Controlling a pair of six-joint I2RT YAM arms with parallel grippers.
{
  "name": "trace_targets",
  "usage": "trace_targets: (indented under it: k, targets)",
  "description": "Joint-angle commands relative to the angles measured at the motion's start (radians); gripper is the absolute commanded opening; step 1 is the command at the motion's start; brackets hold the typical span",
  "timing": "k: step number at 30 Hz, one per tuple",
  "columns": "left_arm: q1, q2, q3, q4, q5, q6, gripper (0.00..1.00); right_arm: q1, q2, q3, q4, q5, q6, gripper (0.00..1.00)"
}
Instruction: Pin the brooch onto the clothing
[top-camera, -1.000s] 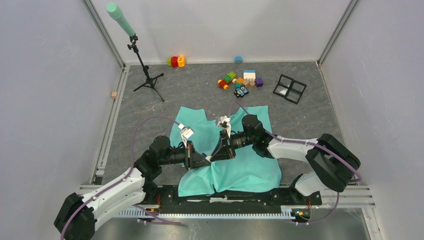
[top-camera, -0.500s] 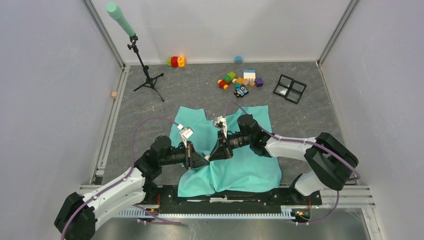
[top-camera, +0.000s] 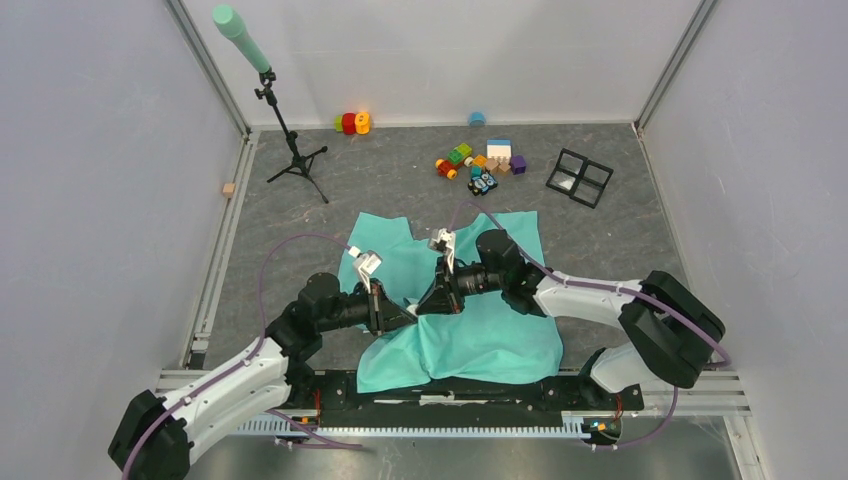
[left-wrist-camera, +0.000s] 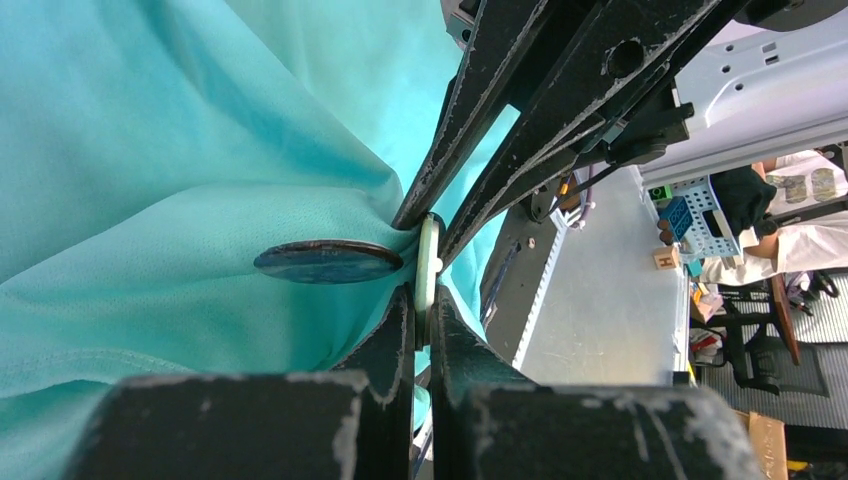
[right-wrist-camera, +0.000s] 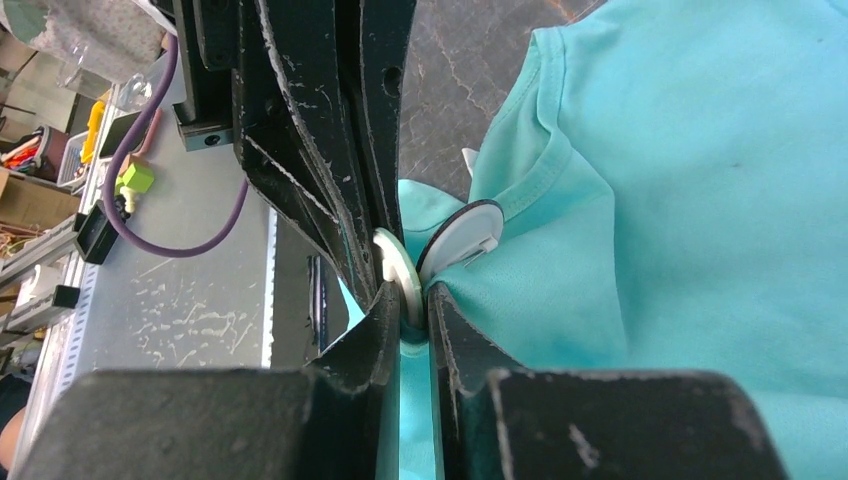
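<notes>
The mint-green T-shirt (top-camera: 500, 335) lies on the grey table between the arms, and a fold of it is lifted where the grippers meet. My left gripper (top-camera: 405, 318) and right gripper (top-camera: 426, 304) are tip to tip over it. In the left wrist view my left gripper (left-wrist-camera: 422, 300) is shut on the edge of a pale round disc (left-wrist-camera: 428, 255). The dark blue brooch (left-wrist-camera: 328, 262) sits against the fabric (left-wrist-camera: 150, 200) beside it. In the right wrist view my right gripper (right-wrist-camera: 407, 300) is shut on the same pale disc (right-wrist-camera: 393, 258) with shirt fabric (right-wrist-camera: 700, 200). The brooch's white back (right-wrist-camera: 462, 235) shows beside it.
A tripod with a green-tipped stick (top-camera: 290, 150) stands at the far left. Toy blocks (top-camera: 480, 165), a black grid frame (top-camera: 580, 178), coloured rings (top-camera: 352, 123) and a small wooden block (top-camera: 229, 189) lie at the far side. The metal rail (top-camera: 450, 395) runs along the near edge.
Both grippers, still joined tip to tip, have shifted slightly toward the far side, drawing the shirt fold with them.
</notes>
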Motion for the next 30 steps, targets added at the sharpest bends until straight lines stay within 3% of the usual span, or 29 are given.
trace_targets:
  k: [1, 11, 16, 17, 21, 24, 28, 30]
  targets:
    - [-0.011, -0.044, 0.029, 0.054, 0.061, 0.005, 0.02, -0.032, -0.026, -0.015, 0.014, 0.201, -0.026, 0.01]
    - [-0.011, -0.047, 0.048, -0.029, 0.008, 0.026, 0.02, -0.039, -0.051, -0.034, 0.019, 0.194, -0.034, 0.01]
    - [-0.011, -0.037, 0.076, -0.150, -0.091, 0.049, 0.06, -0.039, -0.101, -0.052, 0.032, 0.162, -0.045, 0.18]
    - [-0.011, -0.036, 0.079, -0.172, -0.110, 0.048, 0.10, -0.039, -0.114, -0.054, 0.028, 0.164, -0.050, 0.22]
    - [-0.009, -0.037, 0.109, -0.260, -0.185, 0.044, 0.55, -0.040, -0.176, -0.055, -0.018, 0.195, -0.073, 0.42]
    - [-0.009, -0.049, 0.156, -0.351, -0.244, 0.050, 0.79, -0.043, -0.228, -0.052, -0.068, 0.239, -0.087, 0.58]
    - [-0.005, -0.065, 0.247, -0.540, -0.413, 0.047, 0.97, -0.068, -0.298, -0.028, -0.186, 0.360, -0.100, 0.72]
    - [0.007, -0.059, 0.294, -0.637, -0.537, 0.020, 1.00, -0.095, -0.327, -0.018, -0.258, 0.435, -0.107, 0.77]
